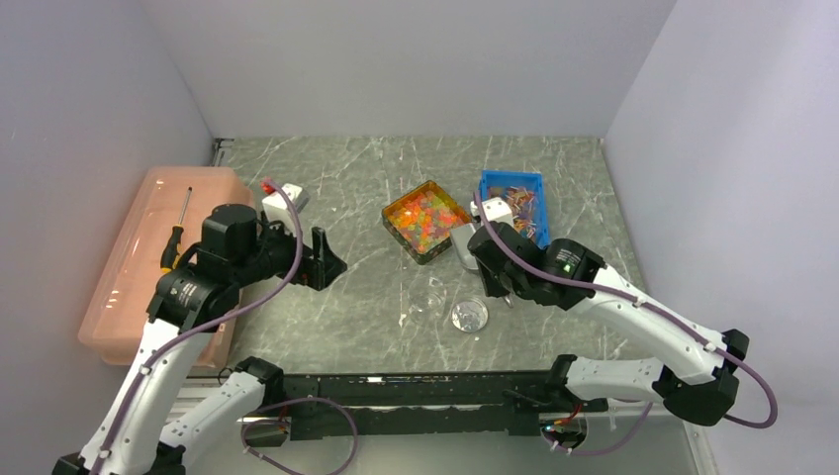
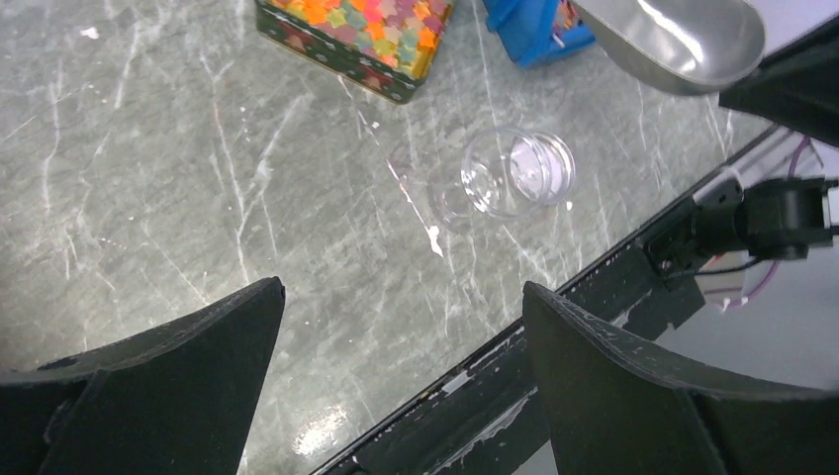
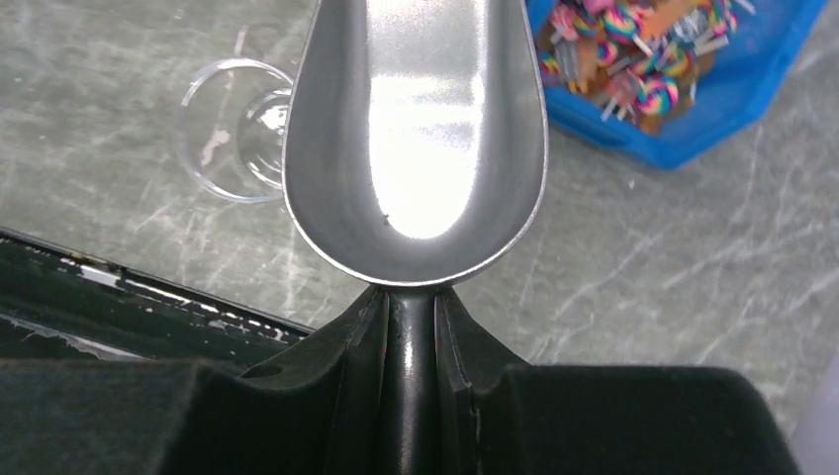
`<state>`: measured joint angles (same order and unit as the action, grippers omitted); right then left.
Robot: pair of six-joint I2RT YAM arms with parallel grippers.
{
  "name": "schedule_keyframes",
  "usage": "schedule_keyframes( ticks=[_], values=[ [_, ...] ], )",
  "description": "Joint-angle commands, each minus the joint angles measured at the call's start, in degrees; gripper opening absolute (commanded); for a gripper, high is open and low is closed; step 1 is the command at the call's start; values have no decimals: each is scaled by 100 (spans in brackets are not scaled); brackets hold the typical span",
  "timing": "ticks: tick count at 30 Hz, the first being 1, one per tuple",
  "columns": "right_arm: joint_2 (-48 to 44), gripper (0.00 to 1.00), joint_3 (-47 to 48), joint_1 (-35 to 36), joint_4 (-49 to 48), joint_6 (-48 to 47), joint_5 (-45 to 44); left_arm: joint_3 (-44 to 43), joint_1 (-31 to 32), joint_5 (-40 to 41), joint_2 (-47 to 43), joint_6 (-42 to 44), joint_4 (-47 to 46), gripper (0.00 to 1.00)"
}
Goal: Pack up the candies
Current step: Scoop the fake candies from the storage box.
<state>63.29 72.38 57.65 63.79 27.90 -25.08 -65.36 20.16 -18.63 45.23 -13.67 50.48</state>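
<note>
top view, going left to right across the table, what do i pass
pink box → left pincer → candies → blue tray

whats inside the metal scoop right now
Nothing: the scoop bowl is bare shiny metal; the candies lie in the tin. Its handle disappears into the right gripper, and the bowl covers part of the clear jar beneath.

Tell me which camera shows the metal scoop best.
Right wrist: the metal scoop fills the frame, bowl empty, handle clamped in the right gripper. Left wrist catches only part of its bowl; top external shows just a small grey sliver.
</note>
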Motion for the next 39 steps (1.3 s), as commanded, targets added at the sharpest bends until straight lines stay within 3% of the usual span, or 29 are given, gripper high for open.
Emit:
schedule_keyframes(
  ticks=[1, 11, 17, 24, 33, 39],
  values=[
    [-117, 0, 239, -311, 694, 639, -223, -181, 466, 430, 38, 259, -62, 97],
    [-348, 0, 6, -1377, 1166, 946, -26, -74, 860, 208, -139, 307, -147, 99],
    [-244, 0, -259, -2249, 794, 501, 639, 110, 1495, 737, -259, 341, -183, 99],
    [5, 0, -600, -3223, 185, -104, 1525, 159, 1587, 803, -220, 203, -257, 99],
    [453, 0, -583, -3710, -133, -532, 1991, 1076, 1584, 820, -232, -59, -1193, 99],
    [618, 0, -606, -3989, -231, -755, 2240, 1288, 1581, 909, -474, -13, -1264, 99]
  ],
)
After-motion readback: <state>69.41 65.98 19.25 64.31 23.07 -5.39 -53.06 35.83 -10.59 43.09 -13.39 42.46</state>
